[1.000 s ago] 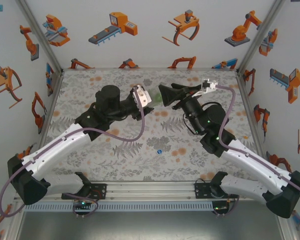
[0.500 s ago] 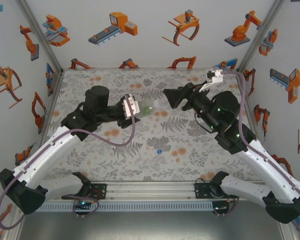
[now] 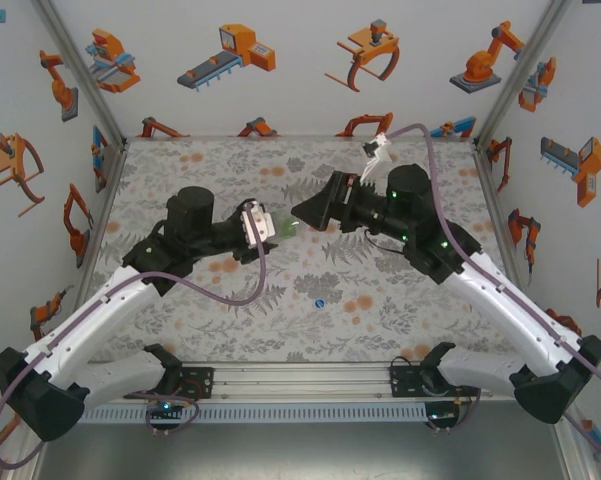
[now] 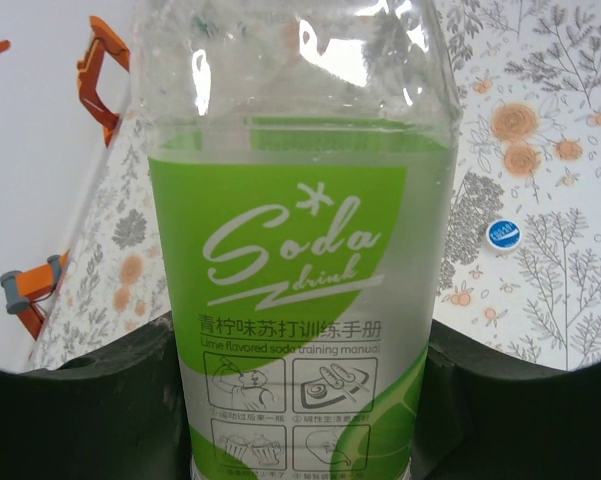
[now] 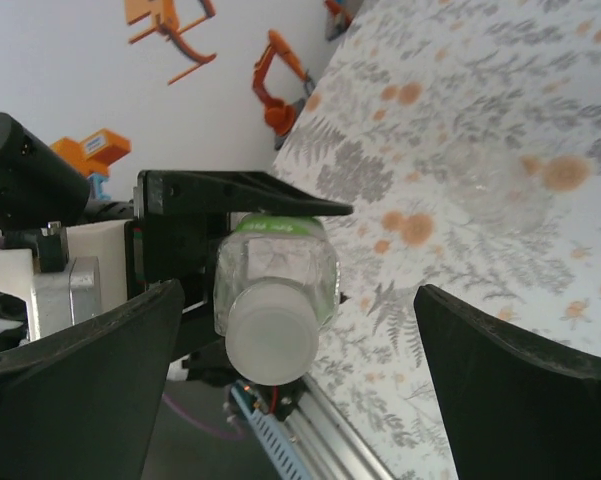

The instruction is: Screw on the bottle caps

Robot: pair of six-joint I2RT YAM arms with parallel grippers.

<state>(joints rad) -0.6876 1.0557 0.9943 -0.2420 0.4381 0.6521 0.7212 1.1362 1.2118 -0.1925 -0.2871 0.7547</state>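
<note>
My left gripper is shut on a transparent bottle with a green "Soda drink" label, holding it sideways above the table with its black fingers on either side of the body. A pale white cap sits on the bottle's neck and faces my right gripper. That gripper is open, its two jaws wide on either side of the cap and apart from it. In the top view the right gripper meets the bottle at mid-table. A blue cap lies on the table, also in the left wrist view.
The floral table mat runs between white walls with orange robot stickers. An aluminium rail with both arm bases lines the near edge. Purple cables trail from each wrist.
My right gripper swung left toward the bottle and opened wider, its jaws now around the cap. My left gripper drew the bottle slightly back to the left and stayed shut on it.
</note>
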